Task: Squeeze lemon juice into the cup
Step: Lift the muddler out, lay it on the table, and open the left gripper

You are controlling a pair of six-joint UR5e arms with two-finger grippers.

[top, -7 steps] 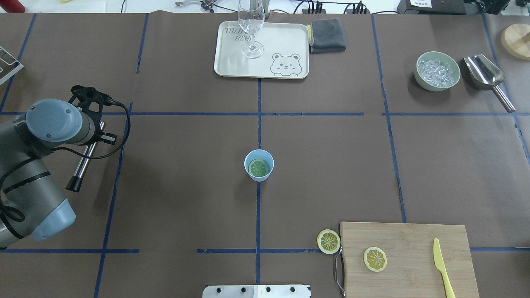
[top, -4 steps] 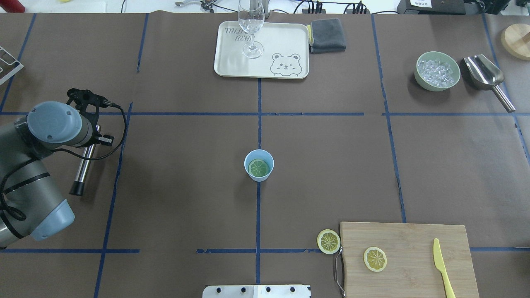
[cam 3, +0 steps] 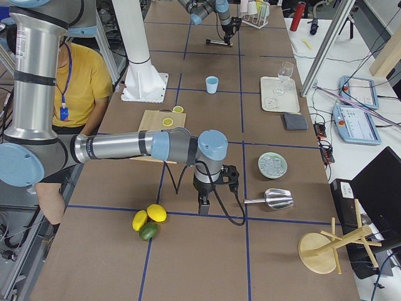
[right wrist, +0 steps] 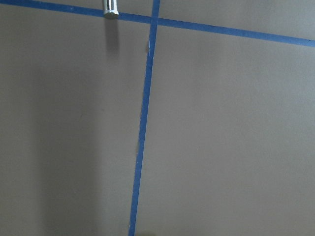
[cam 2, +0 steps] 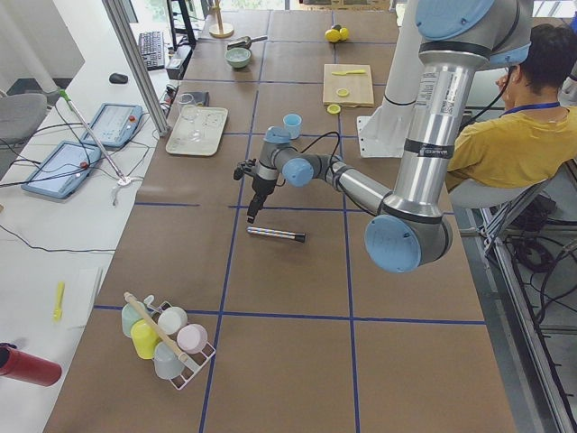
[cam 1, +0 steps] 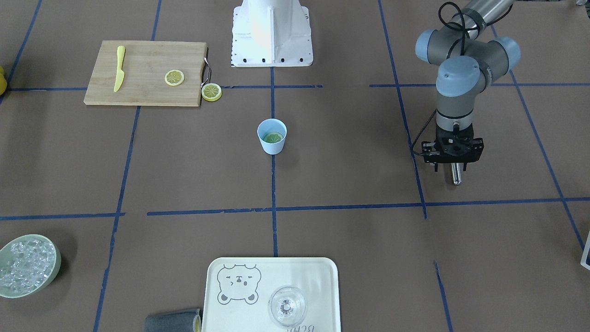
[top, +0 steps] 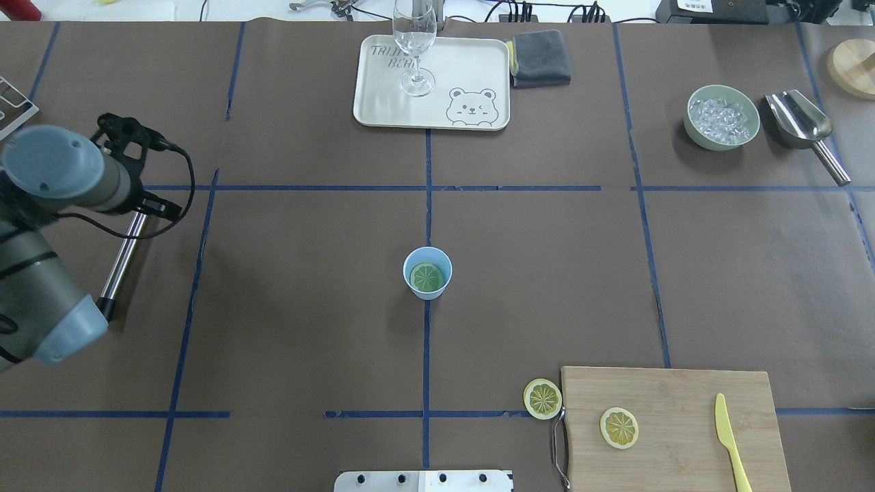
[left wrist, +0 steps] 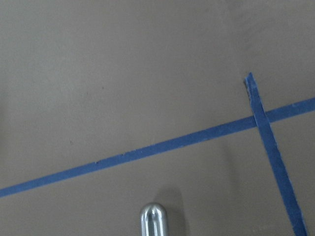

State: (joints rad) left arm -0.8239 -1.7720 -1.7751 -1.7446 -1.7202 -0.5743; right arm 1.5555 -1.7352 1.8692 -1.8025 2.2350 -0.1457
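Note:
The light-blue cup (top: 427, 272) stands at the table's middle, also in the front view (cam 1: 272, 136). A lemon slice (top: 427, 277) lies flat inside it. One more lemon slice (top: 543, 398) lies on the table beside the cutting board (top: 683, 396), and another (top: 619, 428) lies on the board. My left gripper (cam 1: 451, 168) points down far to the cup's left, its jaws apart over the end of a steel rod (top: 123, 256) that lies on the table. My right gripper (cam 3: 203, 207) shows only in the right side view, over bare table; I cannot tell its state.
A tray (top: 478, 68) with a clear glass (top: 415, 48) and a grey cloth (top: 540, 58) sit at the back. The bowl of ice (top: 722, 116) and metal scoop (top: 800, 123) are back right. A yellow knife (top: 728, 437) lies on the board.
My left arm has drawn back to the left and slightly farther from the cup. The steel rod under it has shifted a little to the left. The cup and slices have not moved.

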